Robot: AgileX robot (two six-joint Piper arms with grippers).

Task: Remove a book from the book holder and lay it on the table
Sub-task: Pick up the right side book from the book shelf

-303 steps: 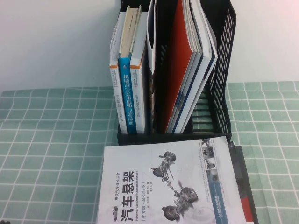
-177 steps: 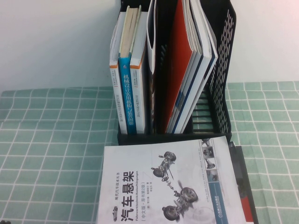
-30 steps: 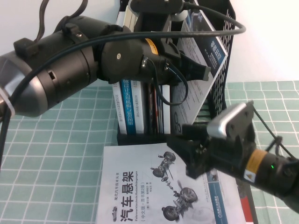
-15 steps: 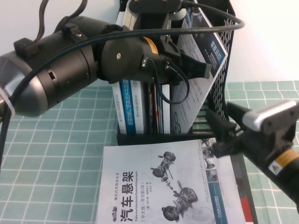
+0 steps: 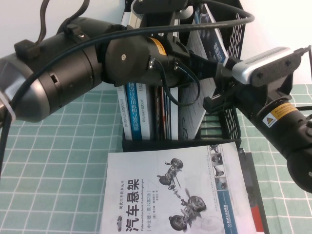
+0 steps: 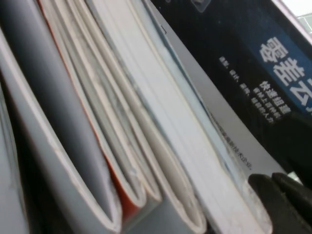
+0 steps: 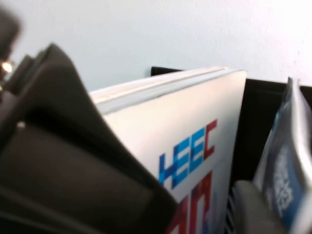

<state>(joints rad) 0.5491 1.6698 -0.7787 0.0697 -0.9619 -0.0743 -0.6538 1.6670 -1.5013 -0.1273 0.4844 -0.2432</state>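
The book (image 5: 202,92), a thin pale magazine with a blue patch, leans right inside the black mesh book holder (image 5: 235,34), apart from the other volumes. My left gripper (image 5: 214,67) reaches in from the left, shut, its tip pressed on the book's cover near the edge; the left wrist view shows the fingertips (image 6: 280,197) on the book (image 6: 229,122). My right gripper (image 5: 214,101) is open at the holder's front right, by the book's front edge. In the right wrist view its grey finger (image 7: 251,207) sits between a white "HEEC" volume (image 7: 195,146) and the book (image 7: 287,165).
A white book with a car chassis drawing (image 5: 165,195) lies flat on the green checked table (image 5: 48,161) in front of the holder, with a dark cover (image 5: 257,195) under it. Upright books (image 5: 134,117) fill the holder's left compartment. A pale wall stands behind.
Both arms have come into view since the first frames. In the last second my right gripper rose from over the chassis book to the holder's front right. The left gripper stays on the tilted book.
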